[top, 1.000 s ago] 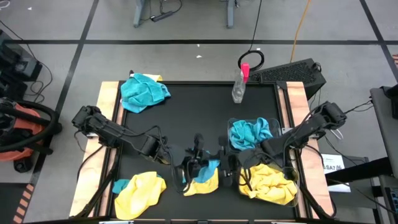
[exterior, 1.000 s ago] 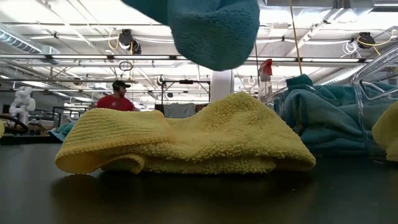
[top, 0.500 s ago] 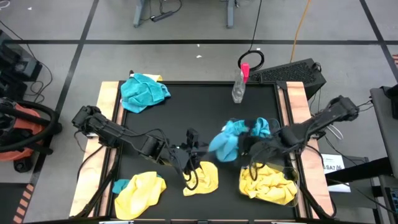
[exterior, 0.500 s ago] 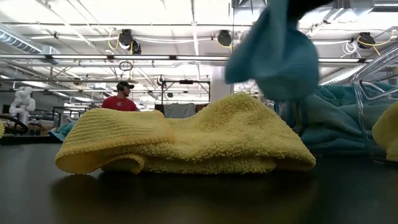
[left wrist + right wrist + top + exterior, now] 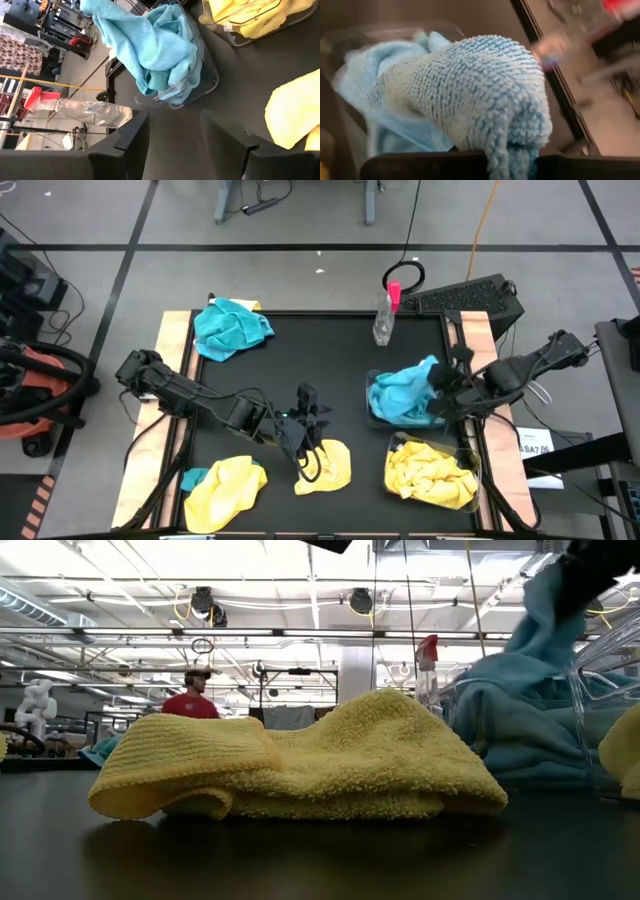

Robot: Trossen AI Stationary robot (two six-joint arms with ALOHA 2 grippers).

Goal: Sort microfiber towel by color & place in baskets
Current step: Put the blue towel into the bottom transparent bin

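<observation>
A blue microfiber towel (image 5: pixel 408 392) is pinched between the pressed-together fingers of the right gripper (image 5: pixel 445 385) and hangs over the blue-filled basket (image 5: pixel 374 379), the landmark here. Just in front of that basket, a second basket (image 5: pixel 474 459) is filled with yellow towels. If released off-centre, the towel could be draped over the rim or dropped outside. To the basket's left, the left gripper (image 5: pixel 302 432), fingers spread and empty, is held above a yellow towel (image 5: pixel 330 467); a loose fold could be missed.
</observation>
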